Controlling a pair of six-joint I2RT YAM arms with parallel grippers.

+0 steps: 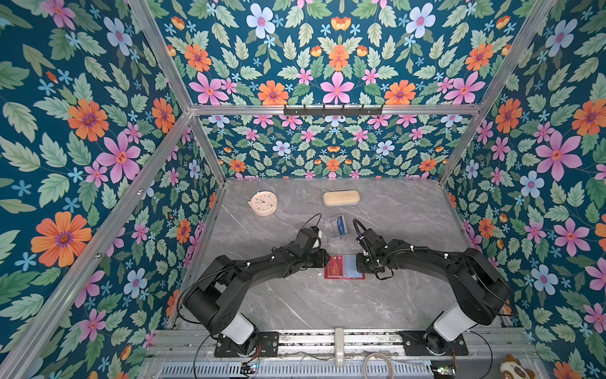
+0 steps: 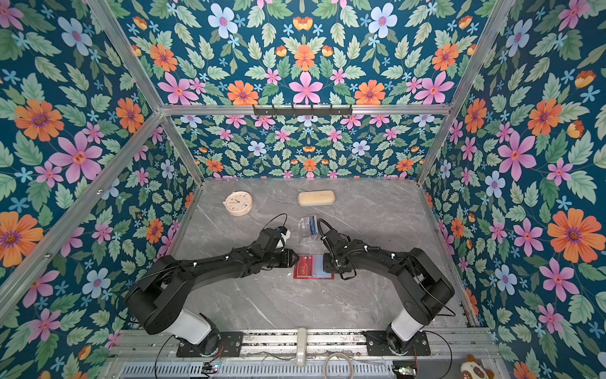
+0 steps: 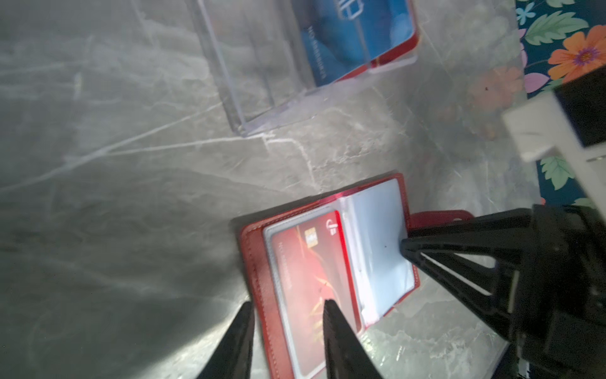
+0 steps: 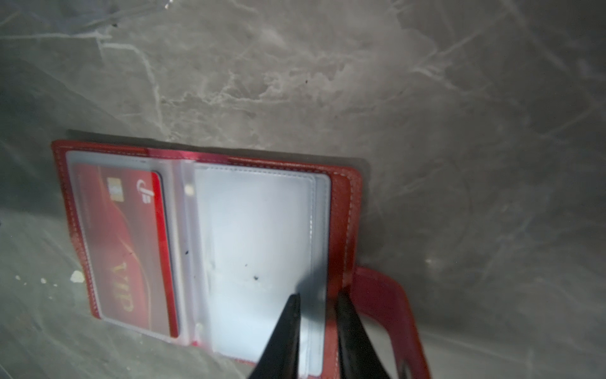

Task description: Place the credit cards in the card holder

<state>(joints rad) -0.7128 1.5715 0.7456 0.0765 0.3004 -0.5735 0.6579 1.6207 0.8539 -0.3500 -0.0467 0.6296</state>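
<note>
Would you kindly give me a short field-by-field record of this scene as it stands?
card holder: open flat on table
red card: in holder's sleeve, left arm's side
other sleeve: pale, contents unclear
left claw: open, straddling holder's edge
right claw: part open, at holder's opposite edge
stand: clear, holds blue card
back of table: clock, case

Card holder [image 4: 342, 223]: 1, open.
Cards seen: 3 total. 1 red VIP card [image 4: 124, 242] in holder's sleeve, left-arm side. 2 in clear stand [image 3: 249, 65] just behind holder: blue card [image 3: 354, 36] in front, red-edged card [image 3: 390, 57] behind it. More there? Can't tell.
Clear stand: 1.
Clock [image 1: 263, 203]: 1, well behind holder, to the left.
Beige case [image 1: 341, 198]: 1, well behind holder.
</note>
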